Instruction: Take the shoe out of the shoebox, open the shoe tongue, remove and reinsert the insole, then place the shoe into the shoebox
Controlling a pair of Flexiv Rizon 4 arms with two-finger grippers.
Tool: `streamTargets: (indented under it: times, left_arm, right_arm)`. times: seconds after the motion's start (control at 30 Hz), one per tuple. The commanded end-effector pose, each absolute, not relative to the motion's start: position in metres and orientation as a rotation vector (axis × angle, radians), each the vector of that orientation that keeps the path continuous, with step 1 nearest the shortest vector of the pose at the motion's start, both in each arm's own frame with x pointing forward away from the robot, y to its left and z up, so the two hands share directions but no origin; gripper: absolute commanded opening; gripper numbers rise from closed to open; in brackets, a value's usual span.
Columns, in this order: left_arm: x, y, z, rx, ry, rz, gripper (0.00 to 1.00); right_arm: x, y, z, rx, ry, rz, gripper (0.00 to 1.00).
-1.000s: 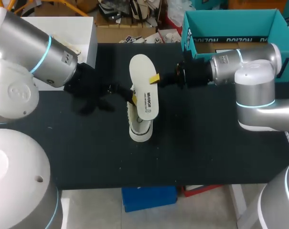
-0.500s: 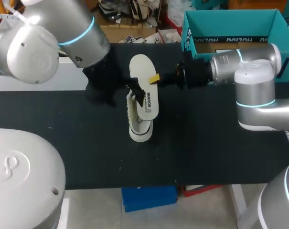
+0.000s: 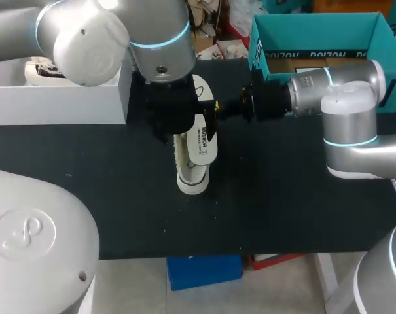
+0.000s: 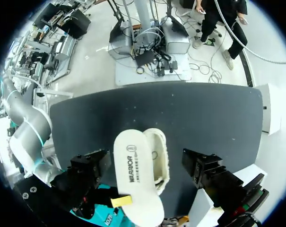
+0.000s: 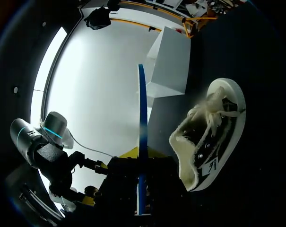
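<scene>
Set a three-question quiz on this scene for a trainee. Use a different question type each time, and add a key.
1. Fill in: the shoe lies on the ___, outside the teal shoebox.
2. True or false: the left claw is shut on the shoe.
3. Choose: the insole is A) inside the shoe, B) held in the right claw, over the shoe, C) in the shoebox.
Key: 1 table. 2 false: its fingers stand open on either side of the shoe and insole, touching neither. 3 B.
</scene>
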State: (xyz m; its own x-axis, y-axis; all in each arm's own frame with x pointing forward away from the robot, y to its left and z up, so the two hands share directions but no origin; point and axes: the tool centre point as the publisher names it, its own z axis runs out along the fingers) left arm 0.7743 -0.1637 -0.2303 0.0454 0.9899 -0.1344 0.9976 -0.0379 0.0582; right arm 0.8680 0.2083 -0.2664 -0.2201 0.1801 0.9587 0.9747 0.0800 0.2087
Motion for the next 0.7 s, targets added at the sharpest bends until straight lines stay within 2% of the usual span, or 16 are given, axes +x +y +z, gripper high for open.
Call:
streamTargets:
  times: [0.03,0.7]
  left_arm:
    - [0.775,-0.170,-0.234,2.241,2.200,0.168,1.00]
    - [0.788,-0.174,-0.223,2.167,2.167,0.126,1.00]
  right_arm:
    - [0.868,0.209,-0.267,-1.194,-1.539,-1.227,0.00]
    - [0.868,0.209,-0.267,-1.194,-1.539,-1.227,0.00]
